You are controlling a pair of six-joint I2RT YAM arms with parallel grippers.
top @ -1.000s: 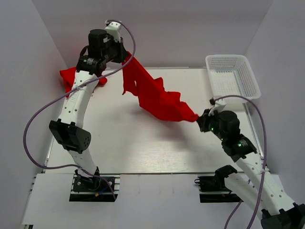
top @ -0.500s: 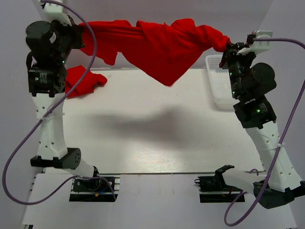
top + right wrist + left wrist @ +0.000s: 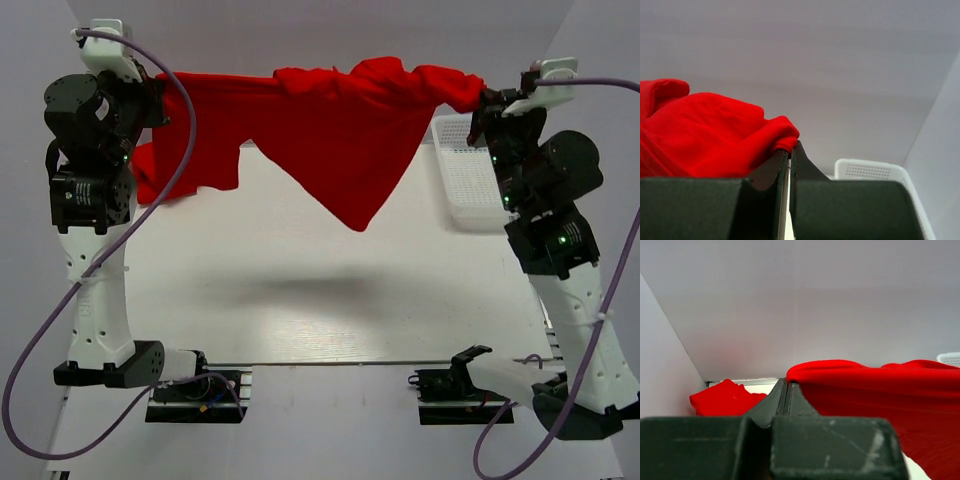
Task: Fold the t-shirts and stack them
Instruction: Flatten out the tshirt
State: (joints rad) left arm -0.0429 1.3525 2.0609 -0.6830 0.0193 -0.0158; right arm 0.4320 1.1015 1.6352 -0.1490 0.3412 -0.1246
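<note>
Left tool [image 3: 163,82], right tool [image 3: 482,100]: each clamped on the shirt [image 3: 340,140], slung between them. Advice: lower both evenly, keep it taut, spread flat on bench [image 3: 300,300] below.

The left arm [image 3: 95,200] and the hanging t-shirt [image 3: 340,140] hide part of the lying t-shirt [image 3: 146,175]; the right arm [image 3: 560,240] partly hides the basket [image 3: 465,170].

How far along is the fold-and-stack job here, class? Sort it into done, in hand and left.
Done: nothing folded or stacked. In hand: one t-shirt hangs stretched between the left end effector and right end effector. Left: folding it, then the crumpled t-shirt far left on the table, then stacking.
</note>
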